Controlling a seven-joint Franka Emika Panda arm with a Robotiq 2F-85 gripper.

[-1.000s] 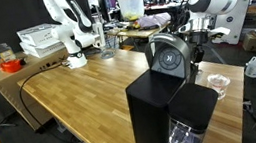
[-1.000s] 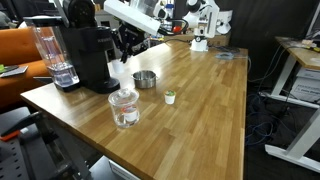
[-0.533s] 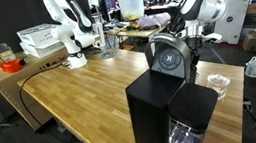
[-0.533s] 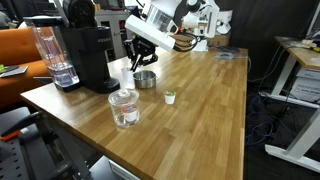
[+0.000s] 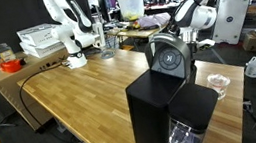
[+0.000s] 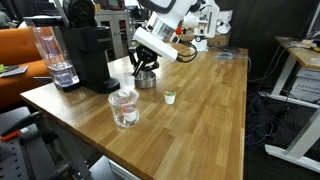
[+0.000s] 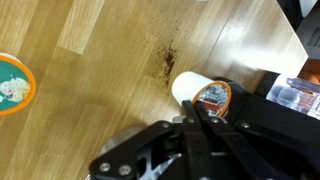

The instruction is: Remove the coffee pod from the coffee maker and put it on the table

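The coffee maker (image 5: 172,96) stands black and boxy at one end of the table (image 5: 81,98); it also shows in an exterior view (image 6: 88,55). My gripper (image 7: 192,112) is shut on a white coffee pod (image 7: 205,93) with an orange foil lid, pinched at the fingertips. It hangs above the wooden table (image 7: 100,50). In an exterior view the gripper (image 6: 143,66) is beside the coffee maker, just above a metal bowl (image 6: 145,79). From the opposite side the gripper (image 5: 186,41) is partly hidden behind the machine's head.
A small green-topped pod (image 6: 170,97) and a glass jar (image 6: 124,107) stand on the table near the bowl. A clear water tank is attached to the coffee maker. A second white robot arm (image 5: 67,30) is mounted at the far end.
The arm has come down a little and shifted slightly beside the coffee maker, now above the metal bowl. The gripper has stayed shut.
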